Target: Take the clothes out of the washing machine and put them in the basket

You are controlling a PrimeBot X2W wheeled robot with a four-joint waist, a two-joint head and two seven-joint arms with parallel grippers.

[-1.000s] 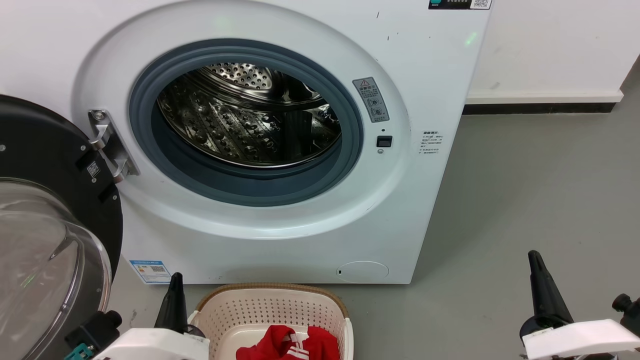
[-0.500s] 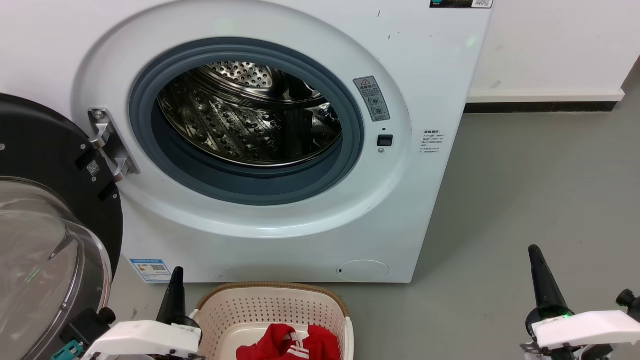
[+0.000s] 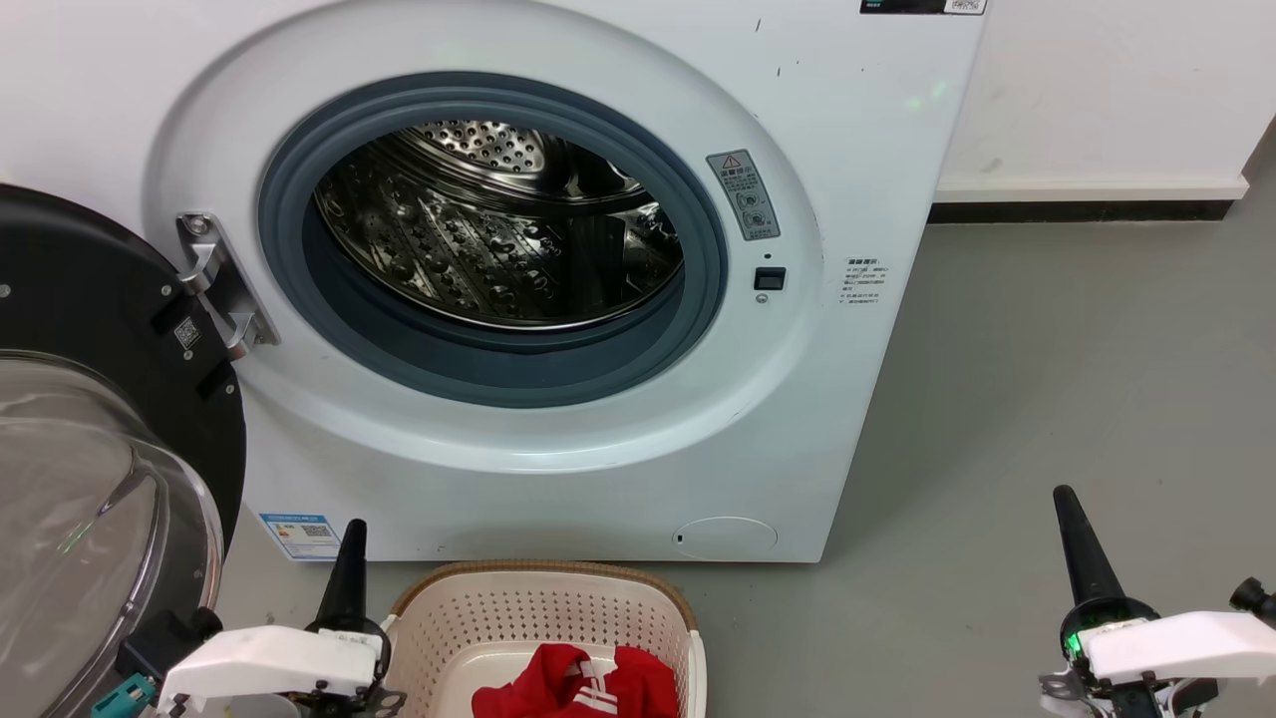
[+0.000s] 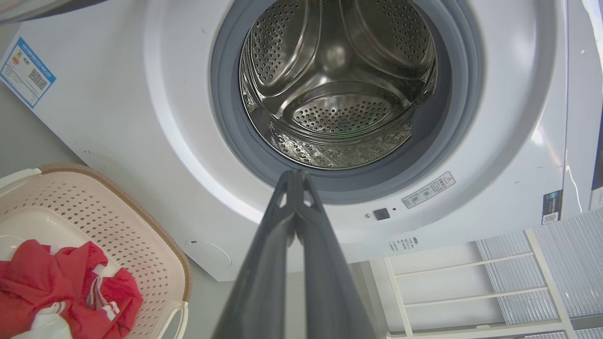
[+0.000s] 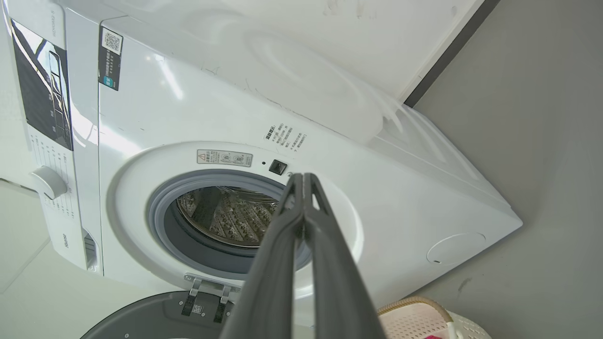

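1. The left gripper sits at the lower left of the head view, its white wrist housing level and its dark fingers pointing up toward the washing machine. It stands just beside the left rim of the basket, between the basket and the open door.
2. In the left wrist view its two fingers lie closed, meeting only toward the tips, with nothing between them. They aim at the lower edge of the grey rubber ring.
3. The right gripper is at the lower right of the head view over the grey floor, well apart from the machine and the basket, fingers pointing up.
4. In the right wrist view its two fingers are likewise closed tip to tip and hold nothing. They point toward the right side of the machine's round opening.
5. Count: two grippers, each with two fingers.
6. One washing machine, with its black-rimmed glass door swung wide to the left on one metal hinge. The drum shows shiny perforated steel.
7. One cream basket with a brown rim stands on the floor just in front of the machine.
8. The clothes lie in the basket as one crumpled red heap with white stripes and white parts. I cannot tell how many garments make it up.
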